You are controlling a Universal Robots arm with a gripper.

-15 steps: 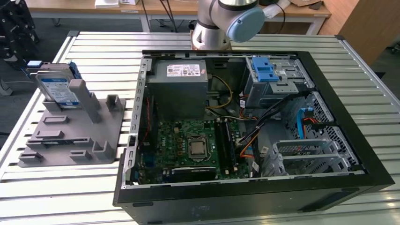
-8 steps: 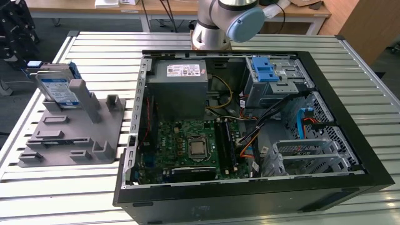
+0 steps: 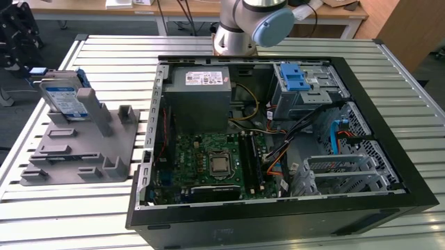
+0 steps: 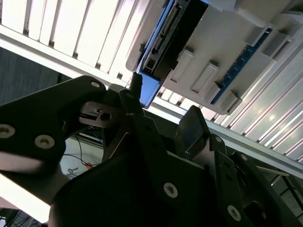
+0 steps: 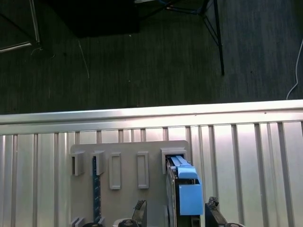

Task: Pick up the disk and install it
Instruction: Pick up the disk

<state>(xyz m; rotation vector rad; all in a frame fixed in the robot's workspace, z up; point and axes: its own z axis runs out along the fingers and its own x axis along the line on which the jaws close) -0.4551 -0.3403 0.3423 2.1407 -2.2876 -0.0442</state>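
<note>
Gripper (image 5: 175,205): fingers (image 5: 140,206) partly open, holding nothing.
Disk (image 5: 182,190): on edge, beyond and between the fingers, slotted in grey holder (image 5: 128,153).
Handling: judged rigid, dense, smooth-faced, shock-sensitive.
Grip: across flat faces, clear of connector.

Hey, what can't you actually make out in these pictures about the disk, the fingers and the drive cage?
Exterior view: the arm runs off the top edge, so its height over the disk cannot be told.
First wrist view: the bottom edge cuts off the disk's lower end and most of the fingers.
Second wrist view: the gripper hides part of the grey fixture.
Exterior view: the metal frame hides part of the inside of the drive cage.
</note>
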